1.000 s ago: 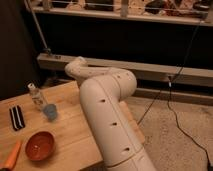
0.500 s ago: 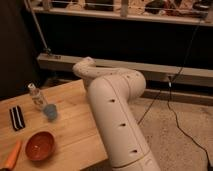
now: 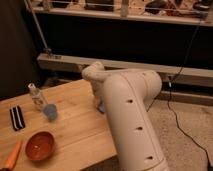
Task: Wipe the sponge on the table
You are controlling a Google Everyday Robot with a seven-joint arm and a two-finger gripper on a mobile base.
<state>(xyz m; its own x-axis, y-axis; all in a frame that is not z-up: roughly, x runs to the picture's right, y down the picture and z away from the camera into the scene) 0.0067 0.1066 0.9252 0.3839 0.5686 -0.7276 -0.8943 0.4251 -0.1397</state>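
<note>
My white arm rises from the bottom centre, bends at the top and points down at the right part of the light-brown wooden table (image 3: 75, 125). The gripper (image 3: 100, 101) is at the arm's lower end, just above the tabletop and largely hidden behind the arm. A small bluish patch (image 3: 102, 108) shows right under it; it may be the sponge, but I cannot tell for certain, nor whether it is held.
On the left of the table stand a clear bottle (image 3: 35, 95) and a rounded pale-blue cup (image 3: 50, 112). A black-and-white striped object (image 3: 17, 118), a red-brown bowl (image 3: 40, 145) and an orange item (image 3: 12, 156) lie nearer the front. A black cable (image 3: 177, 120) runs over the floor on the right.
The arm's bend and its lower end have swung steadily to the right across the table. The bottle, cup and bowl have stayed where they were.
</note>
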